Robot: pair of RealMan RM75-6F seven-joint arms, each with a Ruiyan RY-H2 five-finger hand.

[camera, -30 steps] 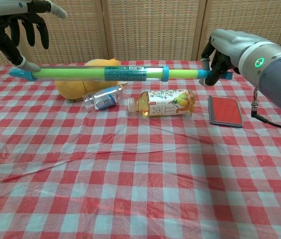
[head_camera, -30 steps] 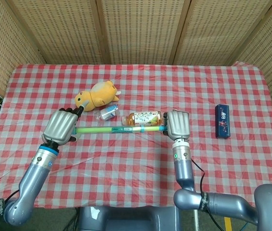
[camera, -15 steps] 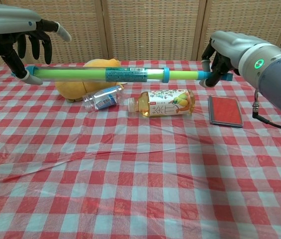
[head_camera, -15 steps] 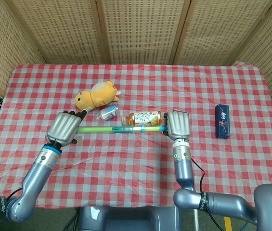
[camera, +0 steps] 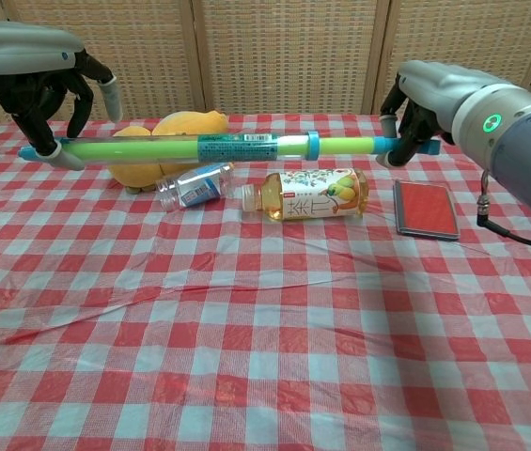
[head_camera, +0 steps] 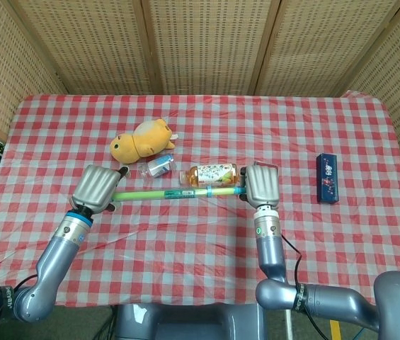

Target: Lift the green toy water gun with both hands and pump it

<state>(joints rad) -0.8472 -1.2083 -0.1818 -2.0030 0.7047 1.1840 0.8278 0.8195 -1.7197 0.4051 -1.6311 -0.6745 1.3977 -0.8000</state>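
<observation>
Left hand: fingers curled around the barrel end of the green toy water gun, grasping it.
Right hand: fingers clenched on the opposite blue-tipped end.
Water gun: held level between both hands, clear of the counter, above the tea bottle and small clear bottle, in front of the plush toy.
Change: left hand now closer in, fingers wrapped further down over the barrel; right hand unchanged.

Green water gun (red-checked tablecloth)
</observation>
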